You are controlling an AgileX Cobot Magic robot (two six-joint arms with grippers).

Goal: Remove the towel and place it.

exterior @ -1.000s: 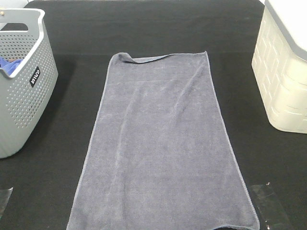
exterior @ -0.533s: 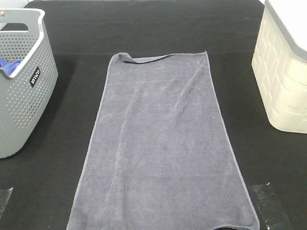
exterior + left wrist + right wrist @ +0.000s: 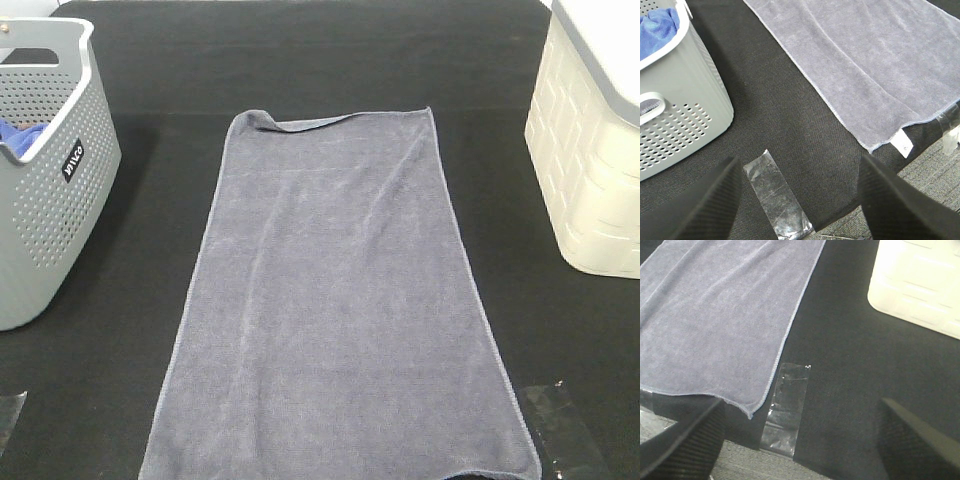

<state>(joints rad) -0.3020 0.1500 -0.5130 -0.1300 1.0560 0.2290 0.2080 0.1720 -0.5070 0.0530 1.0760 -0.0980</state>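
So the long grey-lavender microfibre towel (image 3: 335, 300) was lying spread flat down the middle of the black cloth table (image 3: 100, 400), between the grey perforated plastic basket (image 3: 50, 200) and the cream plastic bin (image 3: 590, 170), nothing touching it. Left gripper (image 3: 800, 200) and right gripper (image 3: 800, 440) both hung back at the near edge, jaws spread wide and empty. My guess: they were parked clear so each could take one near corner.

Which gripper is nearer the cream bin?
Right. The right gripper hangs open over the table's near edge with the cream bin just ahead; the left gripper is across the towel, by the grey basket.
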